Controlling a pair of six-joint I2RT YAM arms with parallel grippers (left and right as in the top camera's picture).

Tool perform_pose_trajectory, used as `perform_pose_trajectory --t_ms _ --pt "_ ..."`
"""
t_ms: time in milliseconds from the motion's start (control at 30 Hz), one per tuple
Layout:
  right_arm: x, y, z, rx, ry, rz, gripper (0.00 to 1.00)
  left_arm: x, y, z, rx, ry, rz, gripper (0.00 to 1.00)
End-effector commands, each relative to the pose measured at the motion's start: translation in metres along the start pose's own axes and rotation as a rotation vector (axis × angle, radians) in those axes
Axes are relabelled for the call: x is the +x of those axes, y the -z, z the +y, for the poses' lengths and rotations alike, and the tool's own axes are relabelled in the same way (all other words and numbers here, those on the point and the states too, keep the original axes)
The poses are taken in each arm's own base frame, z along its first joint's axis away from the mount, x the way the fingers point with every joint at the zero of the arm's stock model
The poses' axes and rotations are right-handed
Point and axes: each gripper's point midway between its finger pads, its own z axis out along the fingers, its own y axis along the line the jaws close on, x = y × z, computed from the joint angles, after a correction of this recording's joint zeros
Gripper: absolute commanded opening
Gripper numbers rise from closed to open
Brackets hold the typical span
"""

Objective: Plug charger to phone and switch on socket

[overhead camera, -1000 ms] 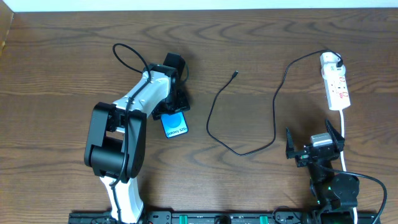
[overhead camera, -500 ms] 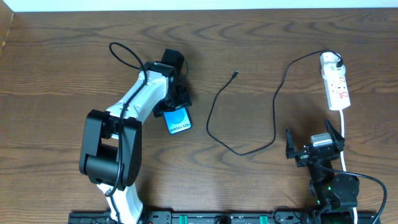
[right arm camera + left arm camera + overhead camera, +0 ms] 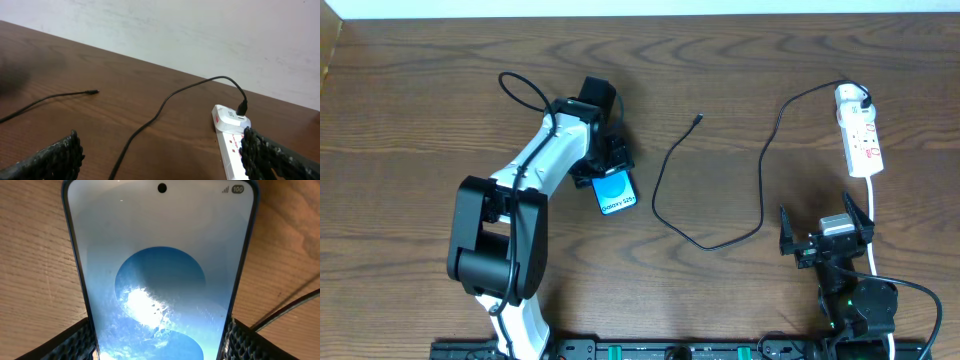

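Change: the phone (image 3: 617, 192) now sits a little closer to the charger (image 3: 762, 195) than a second ago, still short of its small plug.
Left gripper (image 3: 608, 172): clamped on the phone's sides.
Right gripper (image 3: 823, 222): jaws wide apart, empty, beyond the charger.
Meaning: approach under way, with plugging in and the socket (image 3: 858, 140) switch still pending.

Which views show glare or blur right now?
Left wrist: the phone fills the frame, with a white glare patch mid-screen and the top washed pale. Right wrist: the socket is sharp, with a dark blurry smudge at the left edge. Overhead: even light, sharp, no glare.
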Motion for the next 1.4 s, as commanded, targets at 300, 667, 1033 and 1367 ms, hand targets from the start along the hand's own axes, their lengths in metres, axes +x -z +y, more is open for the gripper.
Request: perform_pose_trajectory --t_ms 300,667,1033,1367 --pt "0.000 0.000 0.003 -0.012 -0.009 -0.003 0.99 -0.034 0.024 0.003 0.142 0.103 -0.045 0.71" --pt "0.000 0.000 0.003 -0.012 -0.009 -0.003 0.99 -0.042 0.036 0.000 0.320 0.222 0.030 0.70" --pt "0.000 0.000 0.003 -0.012 -0.009 -0.003 0.99 -0.050 0.058 -0.023 0.557 0.315 0.112 0.70" --pt "0.000 0.000 0.003 -0.012 -0.009 -0.003 0.99 -0.048 0.070 -0.040 0.660 0.443 0.210 0.70"
